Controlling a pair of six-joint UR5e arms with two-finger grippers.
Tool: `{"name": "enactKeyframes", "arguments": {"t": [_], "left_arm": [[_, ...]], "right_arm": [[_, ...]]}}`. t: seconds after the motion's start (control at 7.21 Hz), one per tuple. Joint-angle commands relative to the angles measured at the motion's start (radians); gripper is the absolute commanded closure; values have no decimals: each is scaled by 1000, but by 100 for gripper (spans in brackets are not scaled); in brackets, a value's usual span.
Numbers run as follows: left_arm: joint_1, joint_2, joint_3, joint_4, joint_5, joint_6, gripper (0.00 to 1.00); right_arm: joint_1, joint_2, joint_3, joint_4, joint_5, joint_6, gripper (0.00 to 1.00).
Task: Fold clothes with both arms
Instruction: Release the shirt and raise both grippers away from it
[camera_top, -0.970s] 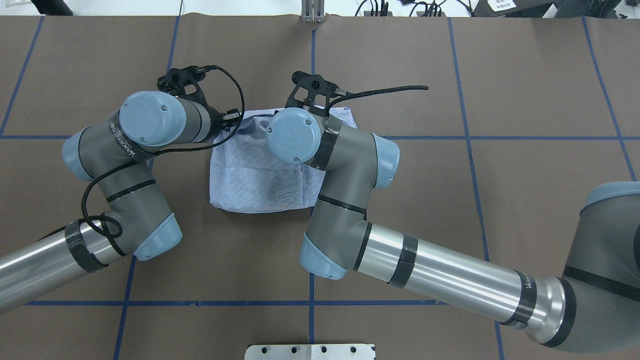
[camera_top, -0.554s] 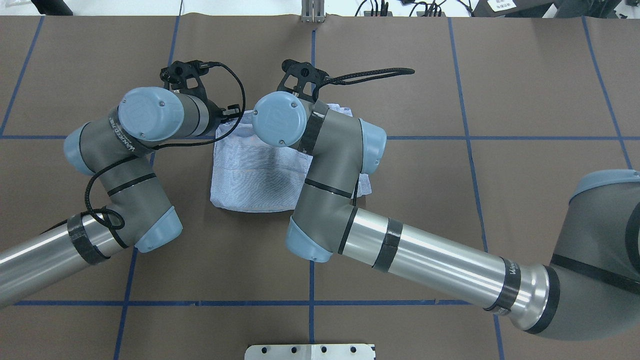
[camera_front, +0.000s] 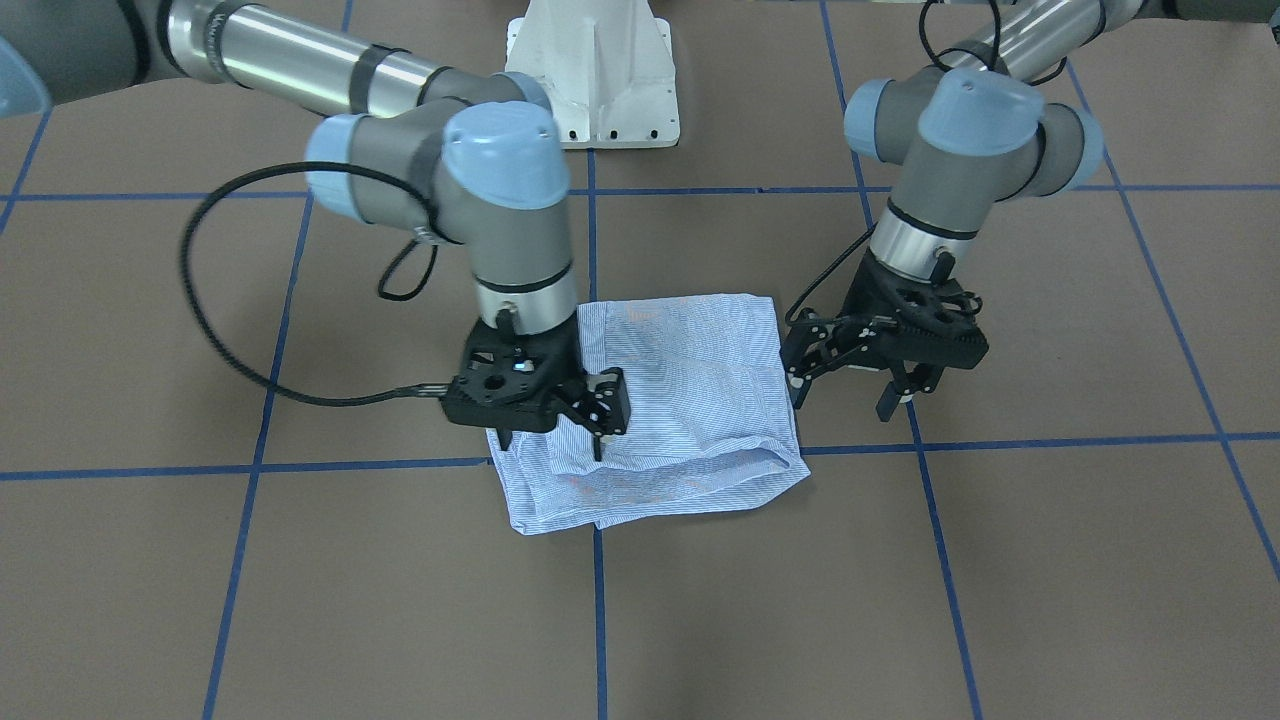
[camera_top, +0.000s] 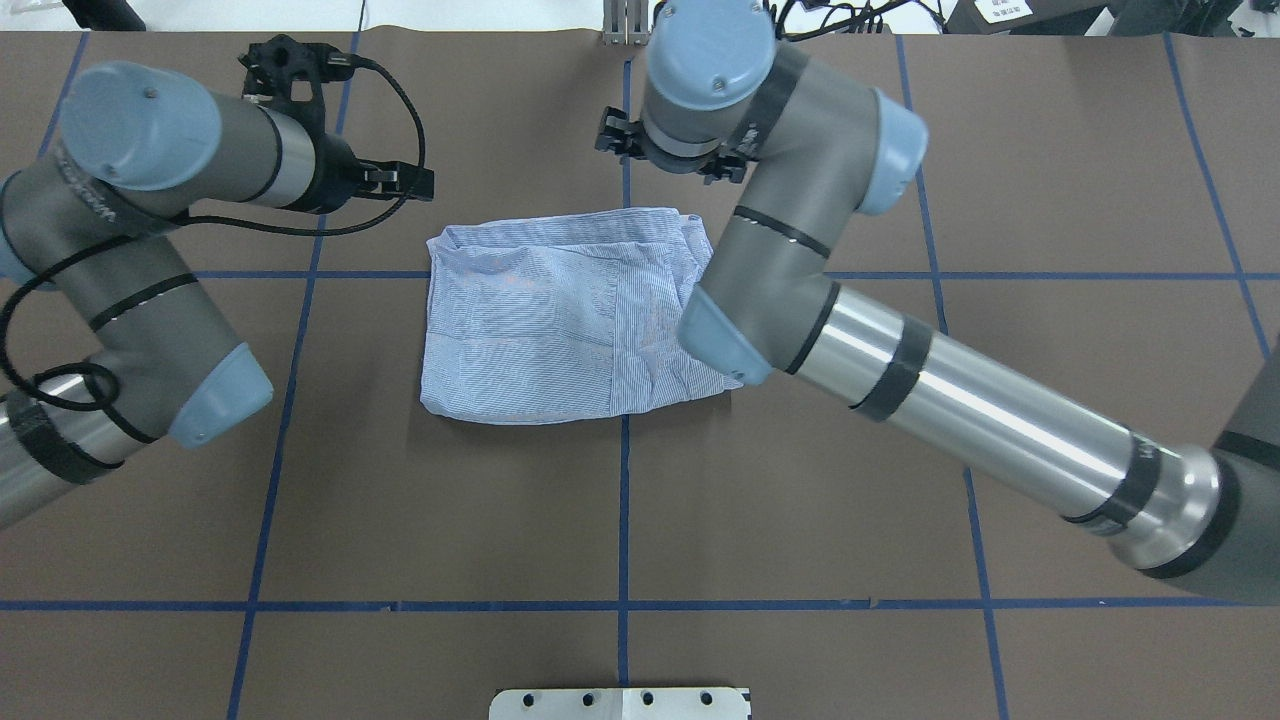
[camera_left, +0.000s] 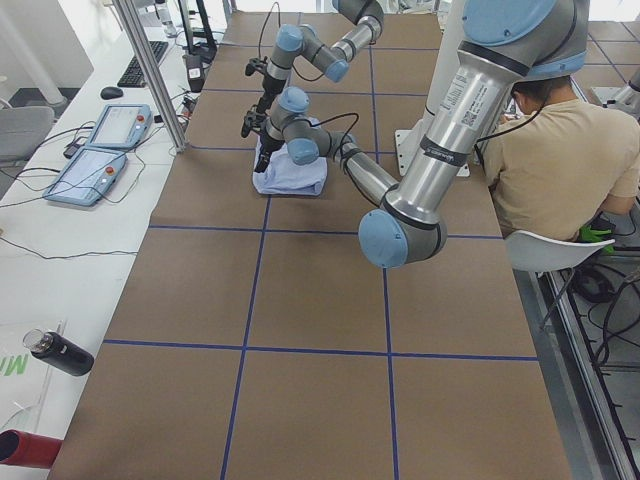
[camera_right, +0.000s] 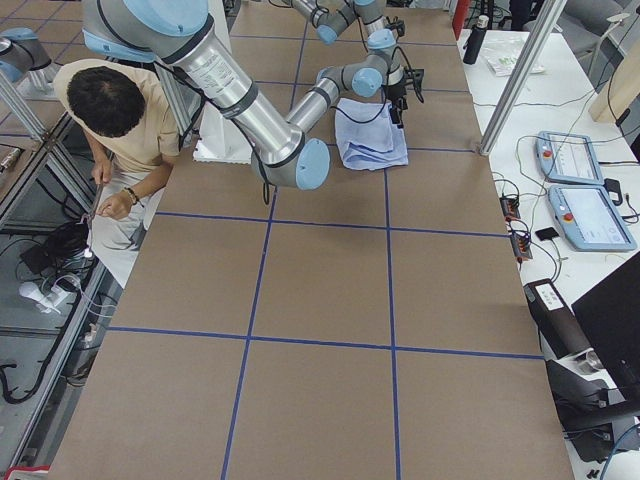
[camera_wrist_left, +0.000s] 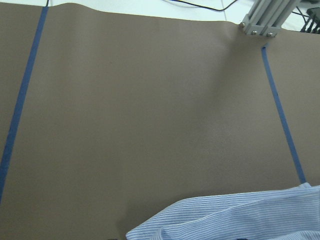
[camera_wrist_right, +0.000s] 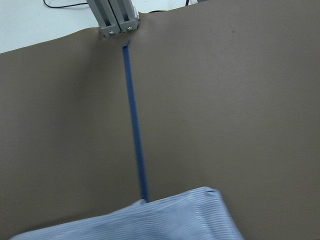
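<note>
- Brown cover (camera_top: 1050, 150) spreads over the whole table, marked into big squares by blue tape lines (camera_top: 621, 520). A white pedestal (camera_front: 592, 80) stands on the robot's side.
- The shirt (camera_top: 560, 320) lies near the table's middle, ahead of the pedestal and across a tape crossing. It is folded into a rough rectangle with uneven edges.
- The right gripper (camera_front: 552, 440) hangs over the shirt's far corner on its own side, jaws spread wide, nothing between them.
- The left gripper (camera_front: 840, 405) hangs off the shirt's opposite side, clear of the cloth, likewise spread and empty.
- Each wrist view shows bare cover, with only the shirt's far edge at the bottom and no fingers.
- Handling, as a judgement:
  - The cloth looks thin, light and limp. It should drape from any pinch and slide easily on the smooth cover.
  - The stacked layers may shift or peel apart if only the top one is caught.
  - The best hold seems to be at two corners of one edge, one per gripper, pinching through all layers and lifting together.
- Count: one shirt; two arms, the left arm (camera_top: 120, 300) and the right arm (camera_top: 950, 400); two grippers; one seated person (camera_left: 545, 150) behind the robot.
</note>
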Motion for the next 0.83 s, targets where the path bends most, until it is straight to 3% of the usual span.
{"name": "enactKeyframes", "arguments": {"t": [0.0,0.14,0.28,0.69], "left_arm": [[-114,163,-139,6,-125,221,0],[-192,227,-150,6,-182,368,0],[-281,276,-142,6,-217,528,0],[-390,413,-142,-3,-334,640,0]], "right_arm": [[215,-273,345,-231,214,-418,0],[322,-396,449,-303,293,-640,0],[433,-525,479,-299,382,-826,0],[692,-876,484,-293,508,-1269,0]]}}
